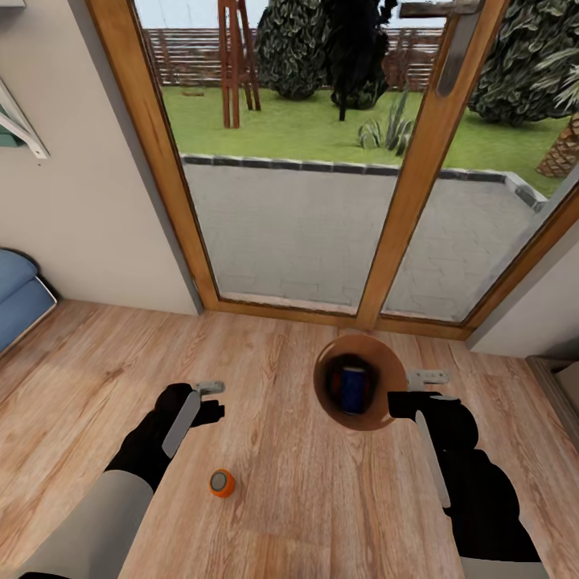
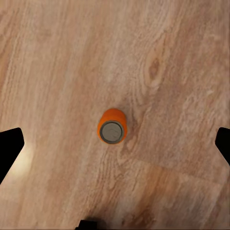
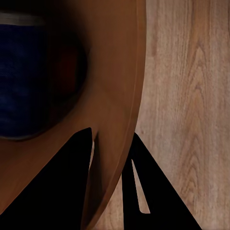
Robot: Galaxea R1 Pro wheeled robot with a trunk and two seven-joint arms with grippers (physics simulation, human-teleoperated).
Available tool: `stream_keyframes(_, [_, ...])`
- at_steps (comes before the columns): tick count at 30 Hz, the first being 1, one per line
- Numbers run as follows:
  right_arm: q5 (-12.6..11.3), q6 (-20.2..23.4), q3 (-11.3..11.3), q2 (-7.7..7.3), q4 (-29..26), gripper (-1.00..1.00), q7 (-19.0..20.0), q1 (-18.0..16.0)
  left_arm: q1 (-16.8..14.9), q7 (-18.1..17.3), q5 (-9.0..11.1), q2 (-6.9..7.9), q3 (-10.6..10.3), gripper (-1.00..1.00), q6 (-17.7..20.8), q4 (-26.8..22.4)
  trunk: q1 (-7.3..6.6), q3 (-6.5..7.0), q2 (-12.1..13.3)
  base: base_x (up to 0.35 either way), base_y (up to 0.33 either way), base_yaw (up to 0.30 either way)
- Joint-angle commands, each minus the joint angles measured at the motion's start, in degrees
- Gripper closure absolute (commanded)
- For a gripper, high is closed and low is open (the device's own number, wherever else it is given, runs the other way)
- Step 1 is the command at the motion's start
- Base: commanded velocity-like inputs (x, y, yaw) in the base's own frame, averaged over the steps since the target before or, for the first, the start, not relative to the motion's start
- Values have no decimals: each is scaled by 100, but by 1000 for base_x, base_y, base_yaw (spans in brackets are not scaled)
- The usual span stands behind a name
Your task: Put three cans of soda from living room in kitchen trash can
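Note:
An orange soda can (image 1: 222, 482) stands upright on the plank floor, seen from above with its grey top (image 2: 112, 127). My left gripper (image 1: 205, 400) hovers above it, open wide, with its dark fingertips (image 2: 9, 148) at both sides of the left wrist view. The trash can (image 1: 384, 354) hangs above the floor, orange-brown inside, and my right gripper (image 1: 400, 396) is shut on its rim. In the right wrist view the two fingers (image 3: 72, 191) pinch the bin's wall (image 3: 115, 96). A dark blue soda can (image 1: 351, 388) lies inside the bin (image 3: 24, 81).
Wood-framed glass doors (image 1: 322, 201) stand just ahead, with a patio and garden beyond. The light blue sofa (image 1: 20, 293) sits at the left edge. Pale walls flank the doors, and a dark ledge (image 1: 559, 386) runs along the right. Plank floor (image 1: 281, 515) lies around the can.

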Motion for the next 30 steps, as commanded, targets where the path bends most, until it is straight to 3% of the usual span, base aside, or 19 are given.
stream_keyframes(1, [-30, -3, -4, 0, -3, 100, 15, -3, 1, -1, -10, -15, -23, -100, -22, 11, 22, -18, -42, 0, 0, 0])
stream_keyframes(7, [-23, -3, -40, -2, -16, 100, 15, -1, 14, 44, -38, -58, -273, -100, -363, 103, 154, -126, -282, 0, 0, 0])
stream_keyframes(14, [-21, 6, -39, 2, -42, 100, 16, -30, 14, 53, -33, -50, -304, -100, -378, 118, 308, -272, -563, 0, 0, 0])
stream_keyframes(21, [-27, 12, 21, 39, -75, 100, -319, -159, 16, 73, -34, -53, -307, -100, -398, 123, 461, -446, -844, 0, 0, 0])
stream_keyframes(24, [-22, 12, 33, 23, -81, 100, -428, -475, 17, 78, -36, -55, -309, -100, -413, 126, 527, -521, -964, 0, 0, 0])
stream_keyframes(30, [90, 12, 39, 35, -82, 100, -448, -636, 20, 77, -40, -56, -309, -100, -419, 126, 659, -672, -1205, 0, 0, 0])
